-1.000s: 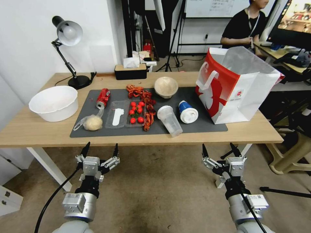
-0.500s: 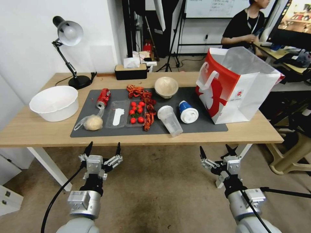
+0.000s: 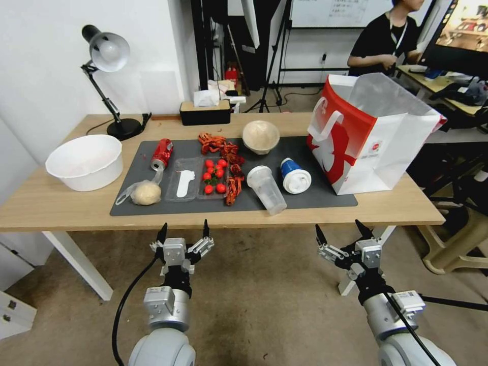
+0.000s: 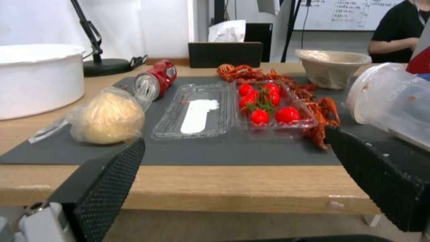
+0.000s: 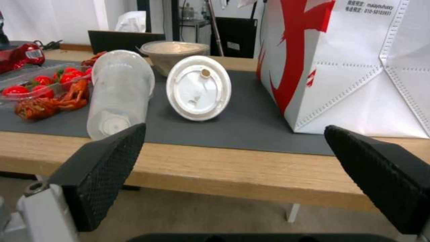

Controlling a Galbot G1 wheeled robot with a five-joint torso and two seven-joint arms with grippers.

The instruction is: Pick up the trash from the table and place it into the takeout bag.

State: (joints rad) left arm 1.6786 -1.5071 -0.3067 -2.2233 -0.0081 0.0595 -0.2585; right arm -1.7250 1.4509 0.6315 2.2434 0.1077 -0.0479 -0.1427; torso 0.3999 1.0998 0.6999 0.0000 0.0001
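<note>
Both grippers hang below the front edge of the table (image 3: 61,211), with nothing in them. The left gripper (image 3: 183,232) has its fingers spread wide, and the right gripper (image 3: 339,232) is wide as well; neither one touches anything.

No trash is picked yet, so the step in hand is, in my judgement, the first reach. Ahead of the right gripper and a little above it lie the clear cup (image 3: 268,189) on its side and, just beside it, the blue cup (image 3: 295,176) with its white lid turned to the gripper. The bag (image 3: 371,134) stands ahead and to the right of this gripper, near the two cups, so this arm has the short way. A lying cup can roll, therefore it is better to close on it across its body and gently, because thin plastic bends.

Ahead of the left gripper are the lump (image 3: 146,193) in its clear bag, the can (image 3: 162,153) farther behind it, and a clear tray (image 4: 233,111) between them and the cups.

One half of the tray holds small red tomatoes; the other holds something white and flat, maybe a spoon. The beige bowl (image 3: 260,136) seems empty, though its inside is not clear. The bag's mouth is open, and I see nothing inside from here.
</note>
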